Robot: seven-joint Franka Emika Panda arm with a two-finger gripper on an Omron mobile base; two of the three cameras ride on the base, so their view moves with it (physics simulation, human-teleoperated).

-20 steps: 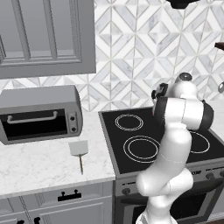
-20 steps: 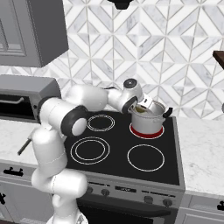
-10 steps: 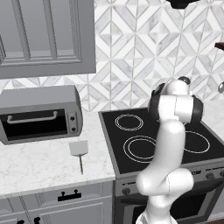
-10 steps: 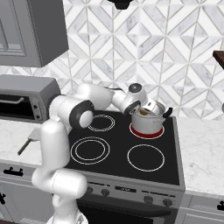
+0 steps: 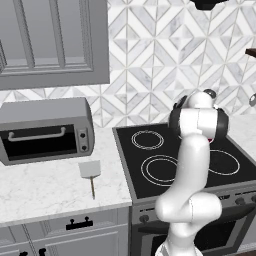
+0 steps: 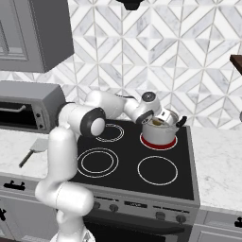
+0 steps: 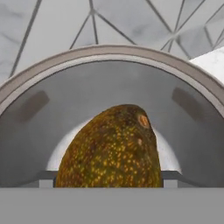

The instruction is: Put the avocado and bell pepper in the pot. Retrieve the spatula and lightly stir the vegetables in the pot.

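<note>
Over rear right burner: pot (image 6: 159, 132), claw (image 6: 159, 121) at rim, avocado (image 7: 111, 148) inside, apparently for release; claw state cannot tell. Spatula (image 5: 90, 172) on tabletop (image 5: 45, 187), by oven.

Avocado (image 7: 111, 148) bottom hidden by grey gripper part; jaws prob. hidden behind it.

White Franka arm with dark joints

The arm (image 5: 192, 165) is built of glossy white, rounded tubular segments, with dark grey to black rings at the joints, a bulbous white base link, and a small grey cap on its wrist.
</note>
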